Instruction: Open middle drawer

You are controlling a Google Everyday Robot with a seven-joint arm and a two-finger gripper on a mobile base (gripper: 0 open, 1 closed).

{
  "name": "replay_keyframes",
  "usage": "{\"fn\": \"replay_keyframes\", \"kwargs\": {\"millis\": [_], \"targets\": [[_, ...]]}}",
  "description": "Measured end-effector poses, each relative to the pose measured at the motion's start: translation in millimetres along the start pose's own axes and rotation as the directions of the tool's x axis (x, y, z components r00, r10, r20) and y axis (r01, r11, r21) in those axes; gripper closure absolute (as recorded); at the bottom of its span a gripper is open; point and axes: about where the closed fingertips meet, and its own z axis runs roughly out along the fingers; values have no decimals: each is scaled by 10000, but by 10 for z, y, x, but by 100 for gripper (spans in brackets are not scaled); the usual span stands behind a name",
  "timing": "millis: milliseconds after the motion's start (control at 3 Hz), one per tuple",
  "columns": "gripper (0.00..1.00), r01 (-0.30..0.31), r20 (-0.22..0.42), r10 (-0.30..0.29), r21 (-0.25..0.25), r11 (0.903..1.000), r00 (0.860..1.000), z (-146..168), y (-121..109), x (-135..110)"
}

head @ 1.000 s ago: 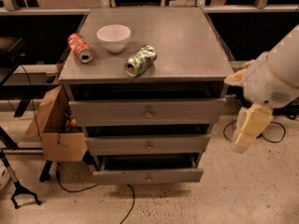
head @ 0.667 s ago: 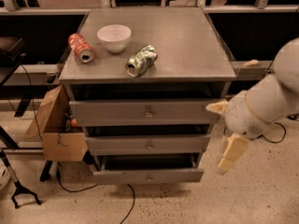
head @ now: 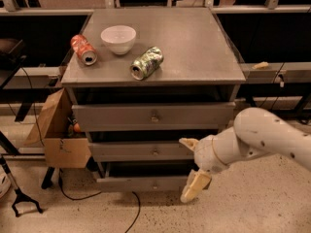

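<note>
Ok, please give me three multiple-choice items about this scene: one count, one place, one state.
1. How many cans lie on the cabinet? A) one B) four C) two
2. Where is the gripper? A) on the cabinet top B) before the middle drawer's right end C) behind the cabinet
3. How is the green can? A) on its side B) upright C) crushed flat
C, one red can, one green; B, it hangs low before the drawer fronts; A, its round end faces the camera.
</note>
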Motion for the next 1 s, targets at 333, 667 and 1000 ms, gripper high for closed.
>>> {"fn": "replay_keyframes", "kwargs": {"millis": [333, 667, 1000], "targets": [[0, -18, 44, 16, 578, 9983, 10000, 21, -156, -3], [0, -46, -21, 47, 613, 9981, 10000, 114, -209, 5], [0, -466, -322, 484, 552, 9974, 9983, 449, -430, 147]]}}
